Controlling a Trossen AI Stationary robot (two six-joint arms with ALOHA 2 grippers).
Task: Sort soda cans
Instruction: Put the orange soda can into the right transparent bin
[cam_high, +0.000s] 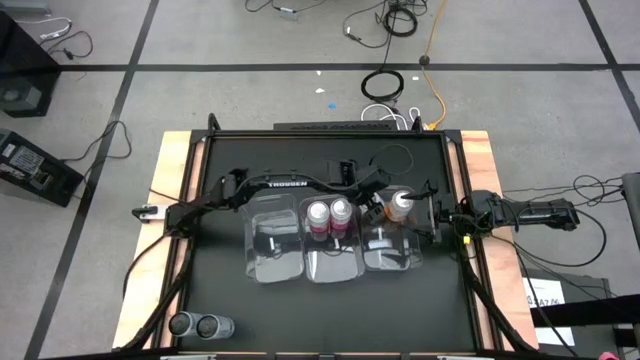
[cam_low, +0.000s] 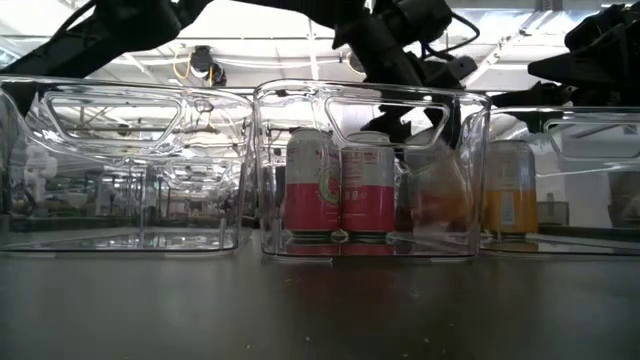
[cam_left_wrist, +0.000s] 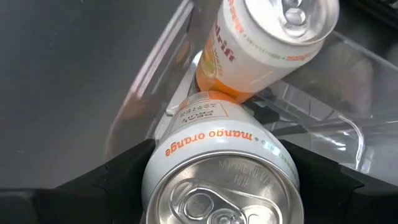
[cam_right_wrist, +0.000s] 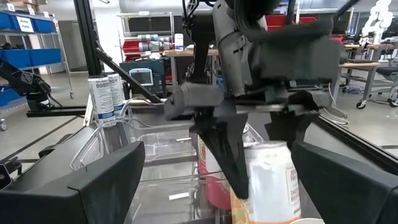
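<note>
Three clear bins stand in a row at mid-table. The middle bin (cam_high: 331, 265) holds two red-pink cans (cam_high: 329, 213), upright. One orange can (cam_high: 401, 203) stands upright in the right bin (cam_high: 393, 260). My left gripper (cam_left_wrist: 217, 180) reaches across to that bin and is shut on a second orange can (cam_left_wrist: 217, 149), right beside the first (cam_left_wrist: 267, 43). My right gripper (cam_high: 437, 214) waits open just right of the right bin. Two silver cans (cam_high: 195, 325) stand near the table's near-left corner. My left gripper pinches the orange can's upper body (cam_right_wrist: 273, 162), just below the rim, between its two fingers (cam_right_wrist: 227, 155). The fingers come from above, pointing down, one on each side. The can is upright over the right bin; whether its base rests on the bin floor, I cannot tell.
The left bin (cam_high: 270, 245) holds nothing. Bare black tabletop lies in front of the bins and around the silver cans (cam_right_wrist: 104, 98). Wooden side rails (cam_high: 168, 170) flank the table. Cables run along the floor beyond the far edge.
</note>
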